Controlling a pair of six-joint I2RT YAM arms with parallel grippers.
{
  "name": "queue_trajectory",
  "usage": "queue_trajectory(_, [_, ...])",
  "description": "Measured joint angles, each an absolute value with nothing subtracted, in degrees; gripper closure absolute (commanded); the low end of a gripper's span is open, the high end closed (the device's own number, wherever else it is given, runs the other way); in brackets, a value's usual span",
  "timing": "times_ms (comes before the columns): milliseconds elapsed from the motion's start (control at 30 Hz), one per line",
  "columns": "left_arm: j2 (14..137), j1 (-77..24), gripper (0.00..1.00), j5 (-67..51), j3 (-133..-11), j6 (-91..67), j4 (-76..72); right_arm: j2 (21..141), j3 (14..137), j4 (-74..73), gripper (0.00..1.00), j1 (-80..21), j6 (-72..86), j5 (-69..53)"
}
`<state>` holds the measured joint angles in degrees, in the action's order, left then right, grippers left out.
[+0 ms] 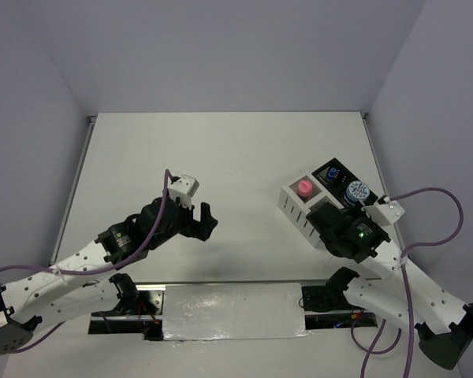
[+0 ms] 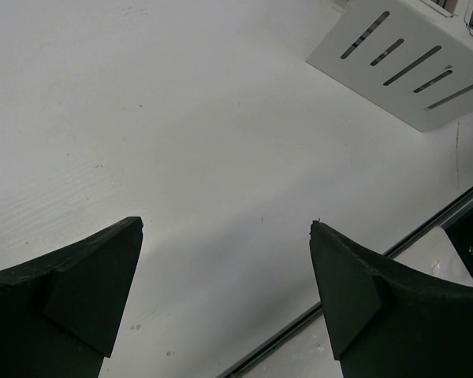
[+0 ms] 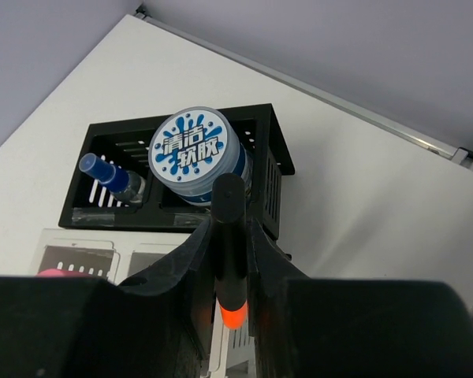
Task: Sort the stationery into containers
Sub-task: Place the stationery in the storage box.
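Right tool (image 3: 229, 252) clamped on the orange highlighter (image 3: 229, 205), above the organizer (image 1: 296, 206).
Light, stiff, slick plastic; gripped mid-barrel it should hold, with the blue tub (image 3: 195, 150) just ahead of the tool. Left tool (image 2: 225, 236) gapes apart over the bench (image 2: 181, 118).

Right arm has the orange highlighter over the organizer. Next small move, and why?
Probably nudge the right pincer over the white slot that looks free, before lowering. It is shut on the highlighter, held above the organizer at the black compartment's near edge and not in any slot. The tub and blue-capped bottle already crowd that compartment.
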<state>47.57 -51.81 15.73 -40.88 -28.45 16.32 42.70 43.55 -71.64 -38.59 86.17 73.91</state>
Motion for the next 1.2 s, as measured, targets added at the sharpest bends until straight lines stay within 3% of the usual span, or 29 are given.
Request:
queue_trajectory(367, [47.88,-51.81,0.01,15.18,-40.88,-28.40,16.29,41.65,43.55,-72.01,1.00,-38.48,88.03,74.54])
queue_trajectory(767, [47.86,-51.81,0.01,15.05,-40.88,-28.38,16.29,51.40,44.18,-75.48,1.00,-37.93,98.48,76.86])
queue_trajectory(867, [47.86,-51.81,0.01,14.92,-40.88,-28.34,16.29,49.78,44.12,-72.12,1.00,-37.93,93.01,77.01])
queue_trajectory(1200, [47.86,-51.83,0.01,14.63,-40.88,-28.25,16.27,36.40,33.15,-34.57,1.00,-37.82,54.61,73.84])
